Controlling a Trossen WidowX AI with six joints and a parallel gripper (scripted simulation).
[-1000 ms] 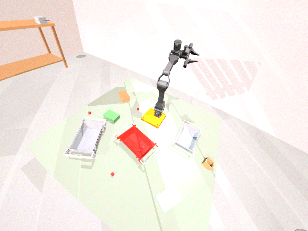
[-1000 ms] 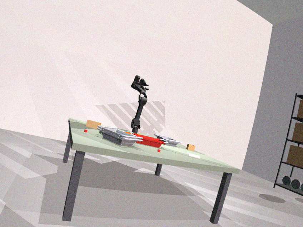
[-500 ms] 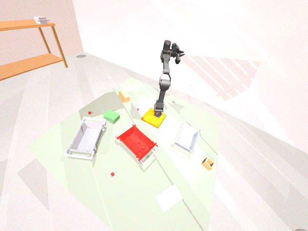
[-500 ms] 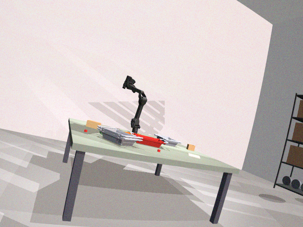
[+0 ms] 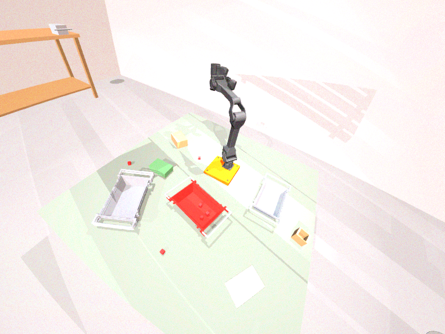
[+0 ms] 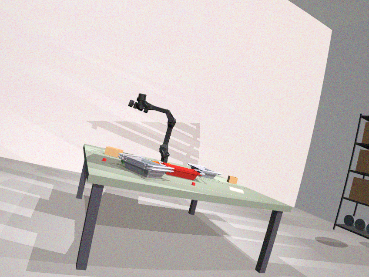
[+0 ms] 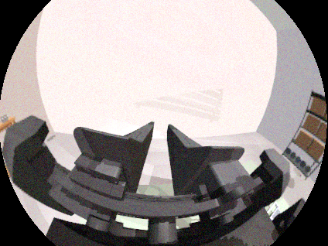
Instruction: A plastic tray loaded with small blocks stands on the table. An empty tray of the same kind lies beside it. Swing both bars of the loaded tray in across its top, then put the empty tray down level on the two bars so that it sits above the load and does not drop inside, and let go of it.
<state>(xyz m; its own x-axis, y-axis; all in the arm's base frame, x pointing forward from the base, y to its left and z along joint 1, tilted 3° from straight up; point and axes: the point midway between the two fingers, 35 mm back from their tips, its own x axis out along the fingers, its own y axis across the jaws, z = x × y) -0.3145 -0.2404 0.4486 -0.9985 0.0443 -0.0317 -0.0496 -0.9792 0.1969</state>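
Note:
The loaded red tray [image 5: 184, 198] [image 6: 182, 172] lies in the middle of the table with a few small red blocks [image 5: 200, 205] inside. Its wire bars [image 5: 218, 227] are swung out over its two ends. An empty grey tray [image 5: 125, 201] [image 6: 142, 167] lies to its left and an empty white tray [image 5: 270, 198] [image 6: 206, 171] to its right. My gripper [image 5: 215, 69] [image 6: 131, 103] [image 7: 160, 126] is high above the table, far from all trays, facing the wall. Its fingers stand close together with a narrow gap and nothing between them.
The arm's yellow base [image 5: 222, 170] stands behind the red tray. A green block [image 5: 160, 167], a tan box [image 5: 179, 138], an open cardboard box [image 5: 299, 236] and a white sheet [image 5: 244, 285] lie on the table. Loose red blocks [image 5: 162, 251] [image 5: 129, 163] lie about.

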